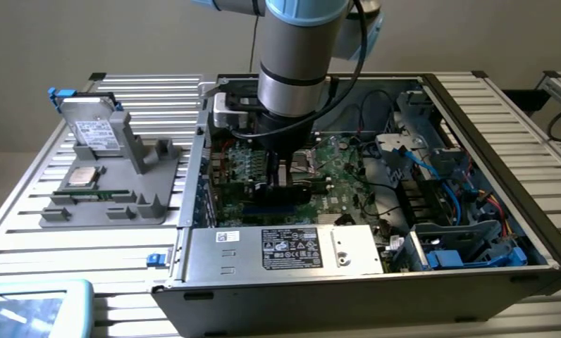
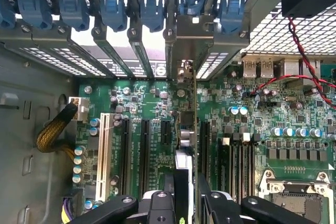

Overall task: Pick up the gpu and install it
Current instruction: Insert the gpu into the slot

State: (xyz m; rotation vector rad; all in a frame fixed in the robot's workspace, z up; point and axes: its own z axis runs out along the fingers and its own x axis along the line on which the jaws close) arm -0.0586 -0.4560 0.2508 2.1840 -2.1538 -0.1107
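Grey robot arm (image 1: 294,56) plunged inside open computer case (image 1: 356,303) on slatted worktop (image 1: 17,232), pincer (image 1: 285,174) low over green motherboard (image 1: 342,169), from the wrist, pincer (image 2: 186,199) pinching gpu (image 2: 184,182) edge-on, upright over motherboard (image 2: 157,103) slots, far end near rear openings

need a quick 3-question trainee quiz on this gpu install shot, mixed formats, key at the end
1. True or false: the gripper holds the gpu edge-on to the wrist camera, over the motherboard.
2. Where is the silver hard drive? A) upright in the grey fixture, at the exterior view's left B) lying inside the computer C) clamped in the gripper
3. Fill in: the arm reaches down into the open computer ____.
Key: 1 true; 2 A; 3 case
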